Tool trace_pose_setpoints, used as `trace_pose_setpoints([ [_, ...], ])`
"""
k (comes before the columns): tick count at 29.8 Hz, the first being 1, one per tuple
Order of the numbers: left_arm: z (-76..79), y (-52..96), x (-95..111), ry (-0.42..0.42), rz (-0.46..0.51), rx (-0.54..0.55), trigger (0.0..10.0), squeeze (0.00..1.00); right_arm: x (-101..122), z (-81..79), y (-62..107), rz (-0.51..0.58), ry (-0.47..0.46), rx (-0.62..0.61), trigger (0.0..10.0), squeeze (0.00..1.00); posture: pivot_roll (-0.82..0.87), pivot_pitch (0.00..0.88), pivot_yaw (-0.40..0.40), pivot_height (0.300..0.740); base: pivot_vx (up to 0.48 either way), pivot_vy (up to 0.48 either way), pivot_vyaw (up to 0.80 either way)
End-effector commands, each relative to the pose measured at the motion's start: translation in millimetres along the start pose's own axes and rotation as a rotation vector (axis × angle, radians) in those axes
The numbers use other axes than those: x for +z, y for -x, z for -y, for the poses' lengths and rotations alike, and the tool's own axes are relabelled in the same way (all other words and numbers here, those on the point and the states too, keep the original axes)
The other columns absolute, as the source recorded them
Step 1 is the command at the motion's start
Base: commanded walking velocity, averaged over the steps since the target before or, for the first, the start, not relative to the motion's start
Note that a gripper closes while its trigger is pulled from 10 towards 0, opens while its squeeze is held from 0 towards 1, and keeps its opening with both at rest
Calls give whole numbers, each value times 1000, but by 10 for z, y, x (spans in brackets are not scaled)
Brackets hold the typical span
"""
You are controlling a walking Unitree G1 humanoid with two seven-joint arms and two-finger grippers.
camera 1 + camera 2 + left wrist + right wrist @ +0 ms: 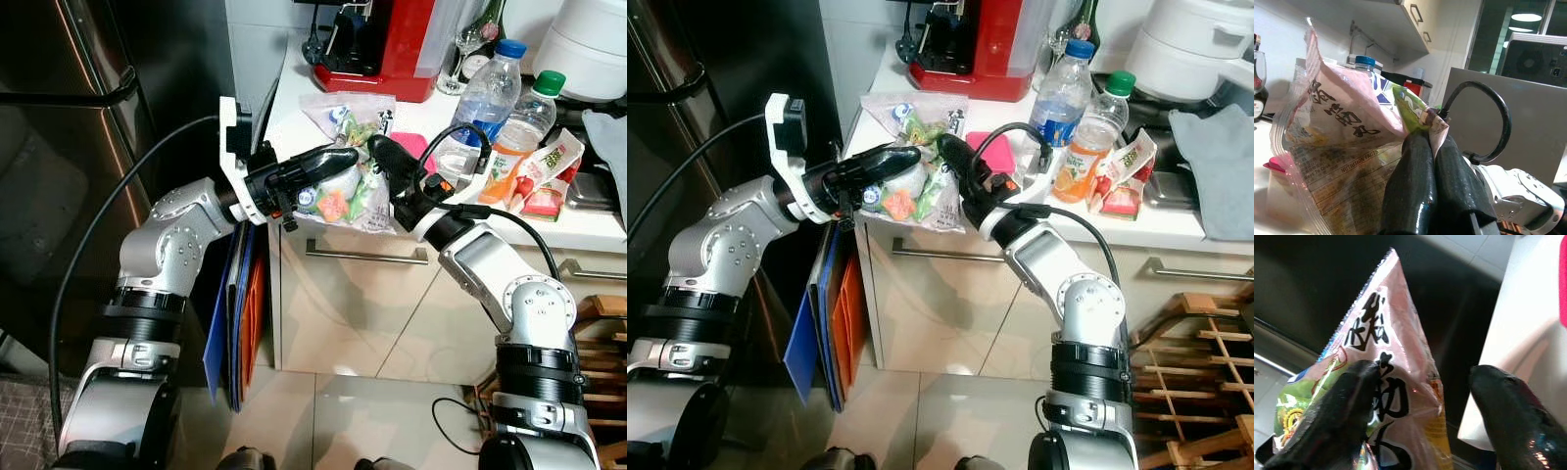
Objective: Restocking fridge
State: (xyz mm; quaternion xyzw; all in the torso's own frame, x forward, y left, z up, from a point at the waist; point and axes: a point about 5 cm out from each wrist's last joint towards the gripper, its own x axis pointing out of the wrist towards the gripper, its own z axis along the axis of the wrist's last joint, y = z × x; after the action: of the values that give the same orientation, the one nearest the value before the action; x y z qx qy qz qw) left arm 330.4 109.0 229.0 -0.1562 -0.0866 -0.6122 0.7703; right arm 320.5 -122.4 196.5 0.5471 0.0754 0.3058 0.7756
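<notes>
In the left eye view, a white counter (598, 230) is running above cream drawers with a steel handle (364, 257), a dark fridge (59, 176) is standing beside the left arm, and a red machine (387, 44), two bottles (490, 93) and juice pouches (544, 176) are sitting beyond the grippers. The left gripper (345, 162) is reaching over the counter's front edge with its fingers pressed together on a clear bag (353, 196) of colourful snacks; the right gripper (377, 152) is sitting just beside it, touching the same bag. The bag is hanging from the left gripper above the counter edge. The right eye view is showing blue and orange boards (828, 323) leaning under the left arm and a grey cloth (1220, 166) far beyond the right. In the left wrist view, the fingers (1410, 191) are pinching a corner of the bag, which is rising ahead of them. In the right wrist view, the fingers (1327, 431) are spread wide, one resting on the bag's pointed corner, the other apart from it.
</notes>
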Motion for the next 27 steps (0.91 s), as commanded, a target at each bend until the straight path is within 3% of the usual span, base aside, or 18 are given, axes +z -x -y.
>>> trace_pose_setpoints([
  [1, 59, -59, 82, -25, 27, -52, 0, 0, -12, -65, -3, -19, -3, 40, 0, 0, -104, 0, -38, 740, 0, 0, 0],
  [5, 49, -49, 76, -19, 30, -44, 0, 0, -51, -107, 26, -57, -1, 73, 0, 0, -106, 0, -40, 740, 0, 0, 0],
  [6, 40, -38, 76, -17, 31, -37, 0, 0, -67, -104, 54, -86, 6, 73, 10000, 0, -108, 0, -40, 740, 0, 0, 0],
  [11, 25, -23, 90, -17, 34, -32, 0, 0, -55, -84, 113, -105, 74, 61, 10000, 0, -110, 0, -38, 740, 0, 0, 0],
  [12, 21, -23, 96, -18, 34, -31, 0, 0, -46, -65, 122, -99, 90, 47, 10000, 463, -110, 0, -38, 740, 0, 0, 0],
  [13, 15, -22, 105, -20, 36, -31, 0, 0, -35, -34, 140, -93, 91, 35, 10000, 1000, -111, 0, -38, 740, 0, 0, 0],
  [27, -10, -4, 131, -25, 43, -28, 0, 0, 13, 7, 345, -155, 18, 103, 10000, 1000, -114, 0, -38, 740, 0, 0, 0],
])
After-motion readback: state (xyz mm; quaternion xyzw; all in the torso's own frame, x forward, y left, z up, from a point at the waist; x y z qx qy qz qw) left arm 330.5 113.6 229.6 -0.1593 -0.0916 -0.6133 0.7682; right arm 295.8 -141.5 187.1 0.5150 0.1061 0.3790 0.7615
